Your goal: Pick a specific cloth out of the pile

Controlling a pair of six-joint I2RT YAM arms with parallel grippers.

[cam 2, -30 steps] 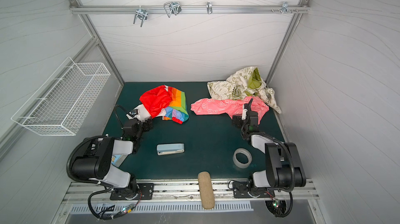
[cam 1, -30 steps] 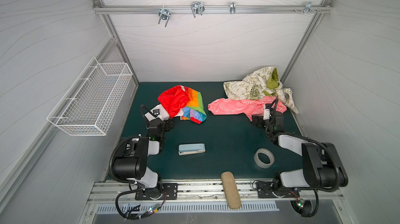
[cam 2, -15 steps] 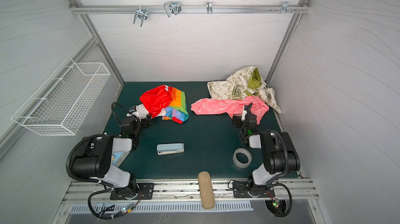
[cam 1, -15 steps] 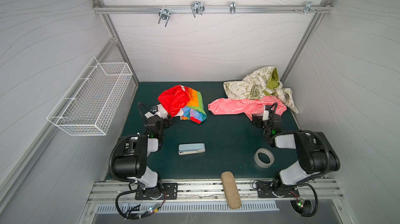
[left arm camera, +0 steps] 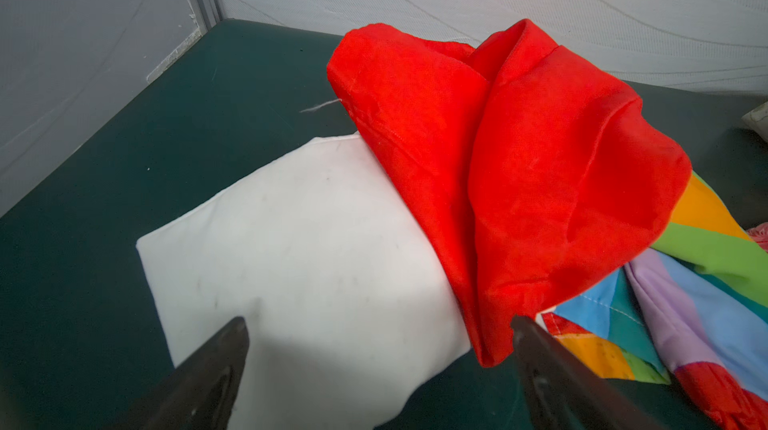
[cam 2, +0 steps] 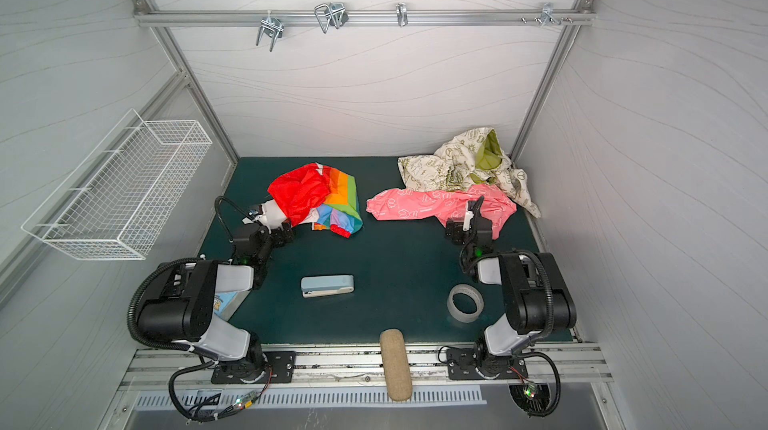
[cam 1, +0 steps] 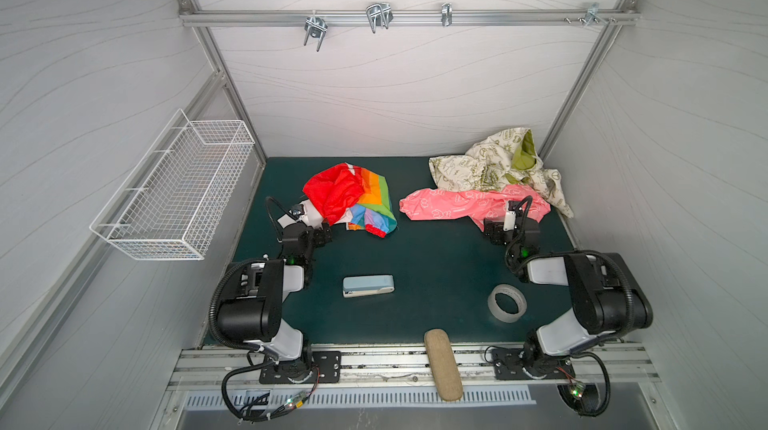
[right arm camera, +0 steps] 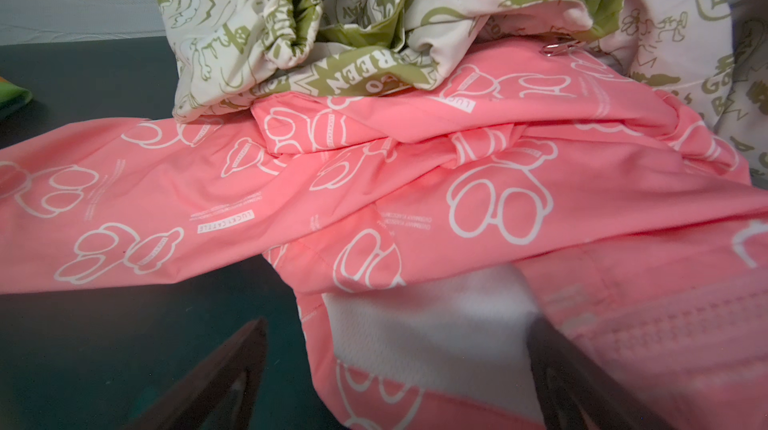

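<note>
The cloth (cam 1: 348,198) (cam 2: 314,198) lies crumpled at the back left of the green mat, a red fold over a white panel and rainbow stripes. My left gripper (cam 1: 322,236) (cam 2: 286,235) sits low at its near edge. In the left wrist view the gripper (left arm camera: 378,324) is open, with the white panel (left arm camera: 299,249) between its jaws and the red fold (left arm camera: 519,166) by one fingertip. The pile (cam 1: 494,182) (cam 2: 457,182), cream-green over pink, lies at the back right. My right gripper (cam 1: 494,231) (cam 2: 456,230) (right arm camera: 397,324) is open at the pink cloth's (right arm camera: 415,182) near edge.
A light blue stapler (cam 1: 368,285), a tape roll (cam 1: 507,303) and a tan oblong case (cam 1: 443,364) lie toward the front. A white wire basket (cam 1: 174,195) hangs on the left wall. Metal hooks (cam 1: 377,18) hang from the rail on the back wall.
The right arm's elbow has shifted a little forward, with its gripper staying at the pink cloth's edge. The left arm has barely shifted. The cloths have not moved.
</note>
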